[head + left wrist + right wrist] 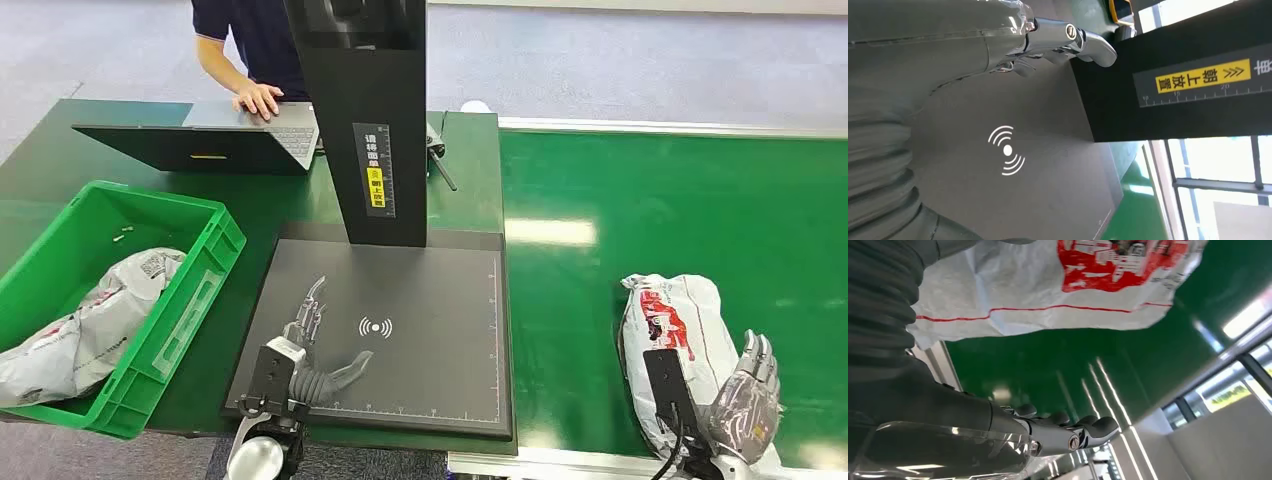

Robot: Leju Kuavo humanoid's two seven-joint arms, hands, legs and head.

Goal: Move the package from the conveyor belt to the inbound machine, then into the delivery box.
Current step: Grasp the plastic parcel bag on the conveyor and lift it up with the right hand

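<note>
At the far left of the dark green table (60, 150) you see an open grey laptop (225, 140), its dark lid tilted toward you. A person in a dark blue short-sleeved top (255, 40) stands behind it, one hand (258, 98) resting on the keyboard. Just right of the tall black column, a small dark tool with a thin handle (438, 158) lies on the table.

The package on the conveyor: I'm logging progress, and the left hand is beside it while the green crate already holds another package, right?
Not quite: the head view shows the right hand beside the package on the conveyor belt. The green crate does already hold another package.
</note>
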